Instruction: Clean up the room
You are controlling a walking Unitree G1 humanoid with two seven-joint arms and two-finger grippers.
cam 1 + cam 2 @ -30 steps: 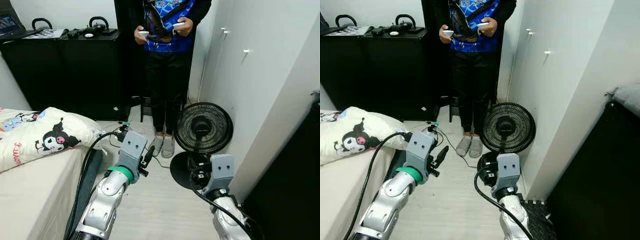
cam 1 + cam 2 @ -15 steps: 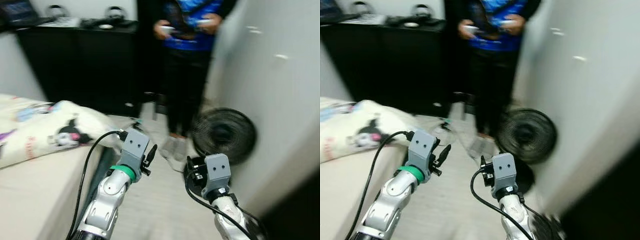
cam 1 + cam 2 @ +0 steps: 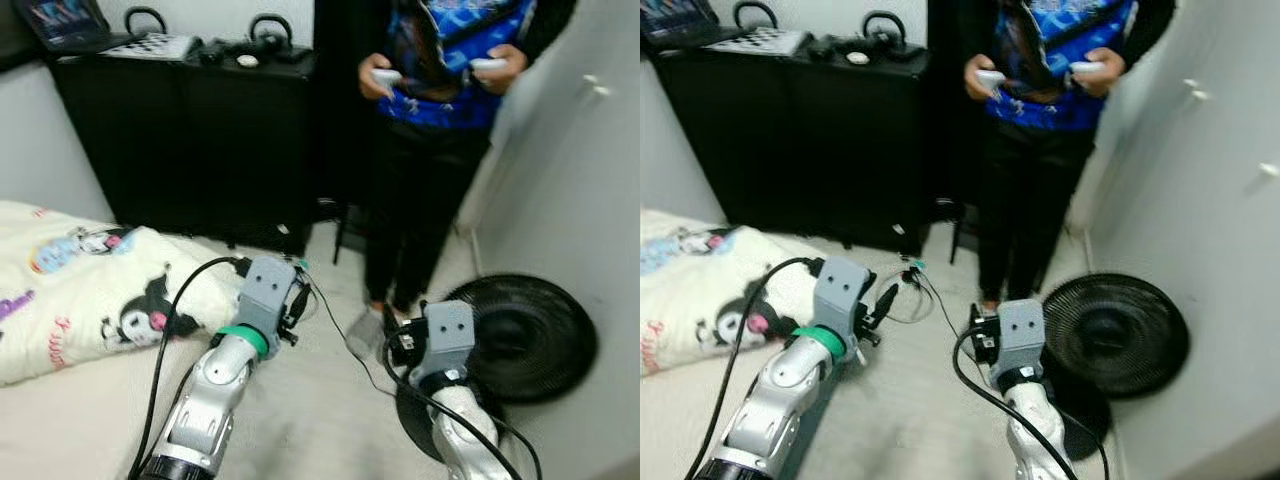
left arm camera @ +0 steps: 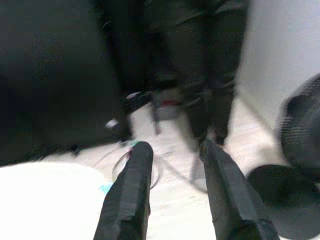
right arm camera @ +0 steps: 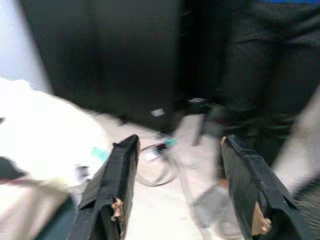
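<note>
A white cartoon-print pillow (image 3: 90, 300) lies on the bed (image 3: 70, 420) at the robot's left, its near corner just beside the left arm. A coil of thin cable (image 5: 157, 167) lies on the pale floor (image 3: 910, 410) beyond the pillow's corner, near the foot of a black cabinet (image 3: 190, 140).

The left gripper (image 4: 172, 155) is held up in the air over the bed's edge, its two black fingers (image 4: 132, 185) spread apart with nothing between them, pointing toward the cable and the cabinet. The right gripper (image 5: 177, 155) is raised beside it, over the floor, its fingers (image 5: 112, 190) also set wide and empty.

Directly ahead a person (image 3: 435, 150) in black trousers and a blue top stands on the floor, holding a white controller (image 3: 990, 77) in each hand, between the cabinet and a white wardrobe (image 3: 1200, 180). A black floor fan (image 3: 1115, 335) stands at the robot's right, against the wardrobe and just behind the right arm. On top of the cabinet sit a laptop (image 3: 65, 22), a chequered board (image 3: 150, 44) and black headphones (image 3: 270, 28).
</note>
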